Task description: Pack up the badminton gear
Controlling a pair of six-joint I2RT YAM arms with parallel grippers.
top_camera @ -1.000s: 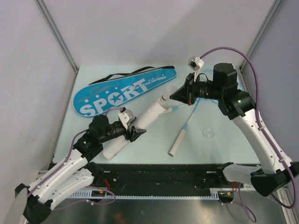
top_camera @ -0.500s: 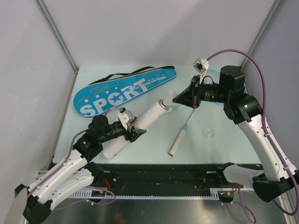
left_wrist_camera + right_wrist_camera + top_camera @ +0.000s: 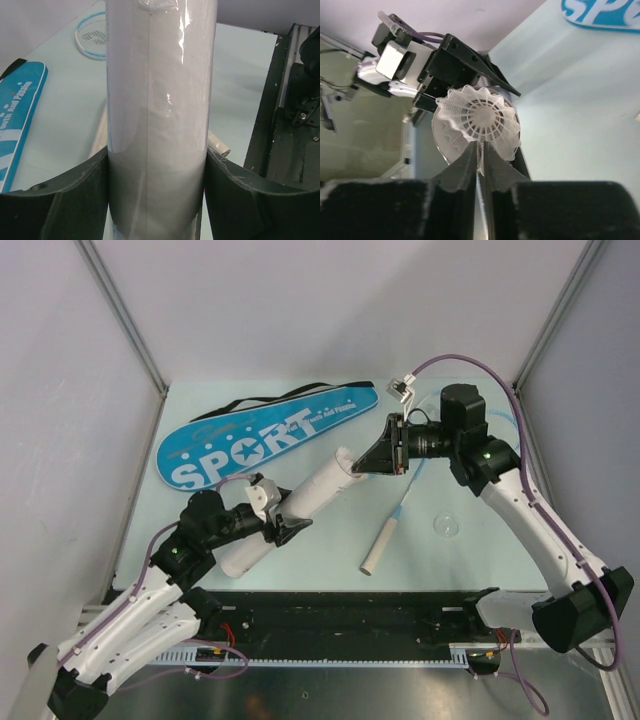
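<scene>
Shuttlecock (image 3: 477,120) pinched by its skirt in the right gripper (image 3: 479,150), seemingly at the mouth of the white tube (image 3: 305,498), which the left gripper (image 3: 157,167) clamps, slanting toward one o'clock.

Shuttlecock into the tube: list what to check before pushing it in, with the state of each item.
1. Tube held: ok, the left fingers press on both its sides.
2. Shuttlecock gripped: ok, the right fingers pinch its skirt edge.
3. Lined up with the tube mouth: ok in the right wrist view, sitting slightly high.
4. Cork end leading: ok, the open skirt faces the wrist camera.
5. Gap left to the mouth: cannot tell.
6. Racket handle out of the way: ok, it lies on the table apart from the tube.
</scene>
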